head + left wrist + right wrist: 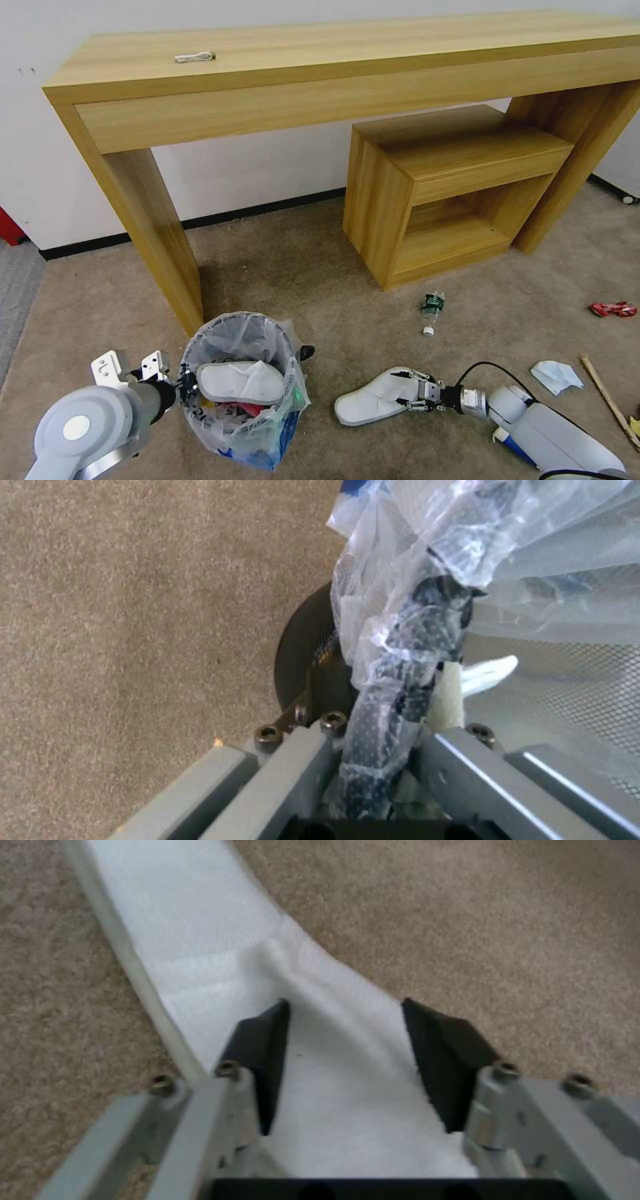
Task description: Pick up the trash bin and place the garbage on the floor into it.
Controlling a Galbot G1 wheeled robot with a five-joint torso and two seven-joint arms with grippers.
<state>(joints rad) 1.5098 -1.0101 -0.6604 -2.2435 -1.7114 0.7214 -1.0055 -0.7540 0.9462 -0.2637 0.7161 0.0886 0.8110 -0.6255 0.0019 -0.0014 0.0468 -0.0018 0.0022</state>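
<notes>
Right pincer (pixel 408 392): low over the beige short-pile carpet floor (pixel 320 280), its two dark fingers (pixel 263 1055) set apart on either side of the toe part of a white slipper (pixel 373 400). The wrist view shows the soft fabric lying between them; whether the pads already press it cannot be told.
Left pincer (pixel 180 385): at the left side of the small round dark wire trash bin (pixel 243 393), clamped on its rim (pixel 400 680), which is wrapped in the crinkly clear plastic bag (pixel 467 545).
Trash bin: on the carpet just in front of the left leg of the long light-wood desk (pixel 333 73). A second white slipper (pixel 240 381) lies across its top, with red scraps under it.
Slipper on floor: flat on the carpet, just to the right of the bin, apart from it.
Other garbage: a crushed clear plastic bottle with green label (pixel 432 308) lies in front of the low wooden cabinet (pixel 453 187); a red wrapper (pixel 613 309) far right; a pale crumpled tissue (pixel 557 375) and a thin wooden stick (pixel 610 400) near the right arm.
Desk top: a small white cable (pixel 195 57) lies on it.
</notes>
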